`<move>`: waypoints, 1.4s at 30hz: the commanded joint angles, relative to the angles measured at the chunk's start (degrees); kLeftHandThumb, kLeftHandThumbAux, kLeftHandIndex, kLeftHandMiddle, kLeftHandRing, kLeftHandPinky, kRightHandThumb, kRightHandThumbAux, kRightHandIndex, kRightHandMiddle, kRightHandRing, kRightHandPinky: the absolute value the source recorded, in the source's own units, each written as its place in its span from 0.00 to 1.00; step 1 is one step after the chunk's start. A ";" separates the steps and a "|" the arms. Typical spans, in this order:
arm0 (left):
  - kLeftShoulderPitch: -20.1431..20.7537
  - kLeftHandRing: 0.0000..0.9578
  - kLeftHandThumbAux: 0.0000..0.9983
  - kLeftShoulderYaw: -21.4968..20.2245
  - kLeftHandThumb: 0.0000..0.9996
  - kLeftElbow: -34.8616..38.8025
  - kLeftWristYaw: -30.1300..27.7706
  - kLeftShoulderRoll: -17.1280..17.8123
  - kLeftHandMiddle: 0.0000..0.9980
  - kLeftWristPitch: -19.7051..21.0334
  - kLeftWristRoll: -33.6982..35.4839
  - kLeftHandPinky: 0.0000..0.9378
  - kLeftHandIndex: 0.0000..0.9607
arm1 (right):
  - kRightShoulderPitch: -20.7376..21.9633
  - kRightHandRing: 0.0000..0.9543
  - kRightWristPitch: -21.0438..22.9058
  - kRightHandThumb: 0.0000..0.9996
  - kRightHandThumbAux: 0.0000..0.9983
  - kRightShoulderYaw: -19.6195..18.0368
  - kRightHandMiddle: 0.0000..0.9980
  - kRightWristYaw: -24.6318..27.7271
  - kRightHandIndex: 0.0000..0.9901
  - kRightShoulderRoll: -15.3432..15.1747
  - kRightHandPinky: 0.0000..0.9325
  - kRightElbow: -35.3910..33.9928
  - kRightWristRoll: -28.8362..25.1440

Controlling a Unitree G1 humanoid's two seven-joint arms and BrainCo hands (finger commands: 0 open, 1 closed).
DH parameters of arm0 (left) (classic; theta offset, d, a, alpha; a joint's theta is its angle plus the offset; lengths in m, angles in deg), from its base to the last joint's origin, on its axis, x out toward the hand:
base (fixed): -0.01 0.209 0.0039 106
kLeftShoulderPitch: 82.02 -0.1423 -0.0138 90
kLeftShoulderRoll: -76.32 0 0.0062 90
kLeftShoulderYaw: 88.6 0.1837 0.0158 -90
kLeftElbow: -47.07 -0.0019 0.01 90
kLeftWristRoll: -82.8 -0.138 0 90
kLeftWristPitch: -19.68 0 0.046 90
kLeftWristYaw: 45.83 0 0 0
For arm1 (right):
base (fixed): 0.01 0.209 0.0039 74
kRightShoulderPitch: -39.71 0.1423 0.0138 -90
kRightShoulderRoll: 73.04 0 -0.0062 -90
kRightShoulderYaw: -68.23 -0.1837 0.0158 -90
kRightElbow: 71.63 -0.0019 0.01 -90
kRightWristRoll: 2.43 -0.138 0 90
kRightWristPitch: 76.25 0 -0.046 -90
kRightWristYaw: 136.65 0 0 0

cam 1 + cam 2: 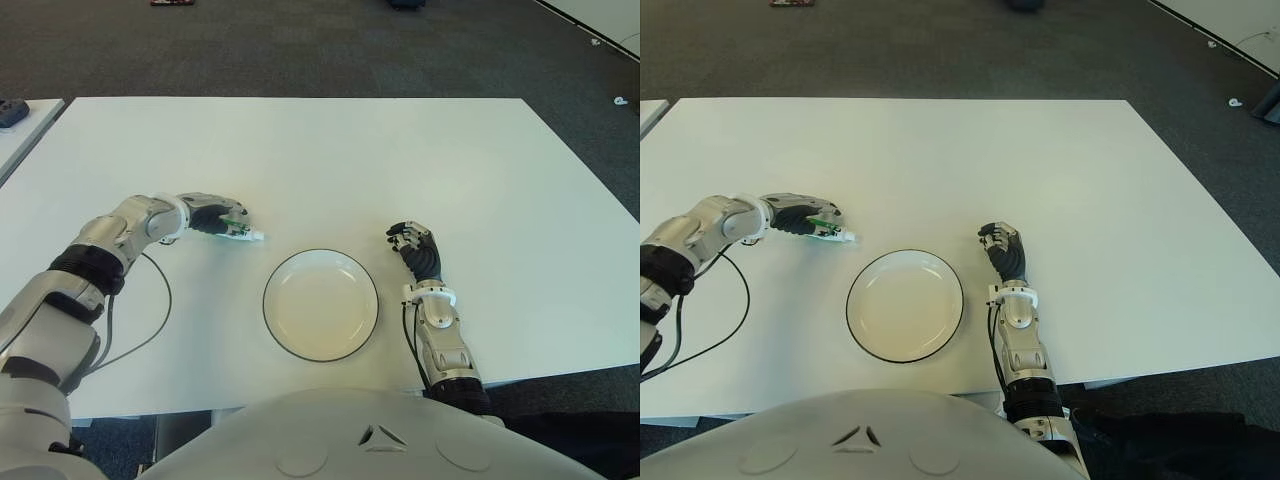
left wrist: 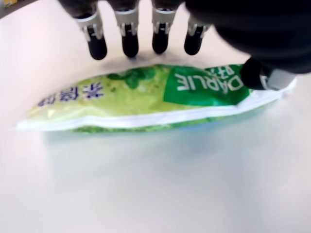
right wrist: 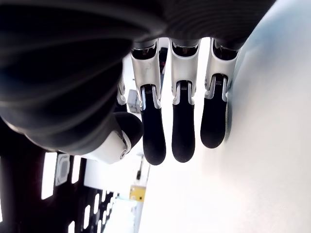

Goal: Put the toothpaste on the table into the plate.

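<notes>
A wide white rectangular tabletop (image 1: 330, 150) carries a round white plate with a thin dark rim (image 1: 320, 304), which sits near the front edge, roughly central. At about ten o'clock from the plate, just beyond its rim and apart from it, lies a flattened green-and-white toothpaste tube (image 1: 238, 233) with its white cap end pointing toward the plate.

The left hand (image 1: 213, 216) is over the tube at about ten o'clock from the plate. In the left wrist view the tube (image 2: 146, 99) lies flat on the tabletop, its green label bearing white lettering; the four dark fingers (image 2: 129, 41) hang with their tips just above its far edge and the thumb presses on the tube's end by the label. The fingers are widely spread around the tube but not closed under it, and the tube lies flat on the surface, not lifted.

The right hand (image 1: 418, 249) shows at about three o'clock from the plate, well apart from the tube, with its fingers curled toward the left. In the right wrist view its dark fingers (image 3: 183, 126) hang side by side, partly curled and holding nothing, with the thumb beside them.

A black cable (image 1: 150, 310) loops over the tabletop at about nine o'clock from the plate.
</notes>
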 commanded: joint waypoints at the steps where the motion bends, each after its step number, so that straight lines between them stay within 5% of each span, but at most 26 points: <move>1: -5.30 0.00 0.20 0.77 0.49 3.28 -6.16 1.29 0.00 -1.61 1.16 0.00 0.00 | -0.47 0.48 0.33 0.71 0.73 -0.31 0.47 -0.06 0.43 -0.12 0.51 0.00 -0.12; 10: -6.70 0.00 0.33 -5.56 0.42 8.84 -10.21 4.42 0.00 1.23 6.85 0.00 0.00 | -0.42 0.49 0.62 0.71 0.73 -0.14 0.48 -0.59 0.43 -0.34 0.51 0.12 0.56; 20: -8.77 0.00 0.66 -13.94 0.06 6.73 -1.70 1.74 0.00 1.07 11.72 0.00 0.00 | -0.20 0.48 1.15 0.72 0.73 0.07 0.47 -0.46 0.43 -0.09 0.50 0.22 0.39; 24: -9.72 0.00 0.74 -17.67 0.01 6.29 1.50 0.64 0.00 -0.23 14.85 0.00 0.00 | -0.07 0.47 1.55 0.72 0.73 0.08 0.47 -0.48 0.43 0.06 0.49 0.21 0.32; 35: -10.58 0.00 0.78 -20.35 0.02 3.23 6.19 1.78 0.00 -9.57 14.78 0.00 0.00 | -0.37 0.47 1.83 0.72 0.73 0.31 0.47 -0.54 0.43 0.04 0.50 -0.27 0.67; 42: -11.94 0.00 0.54 -19.91 0.31 3.89 9.56 3.54 0.00 -13.09 10.68 0.00 0.00 | -0.41 0.47 1.30 0.72 0.73 0.24 0.47 -0.40 0.43 0.10 0.50 0.07 0.34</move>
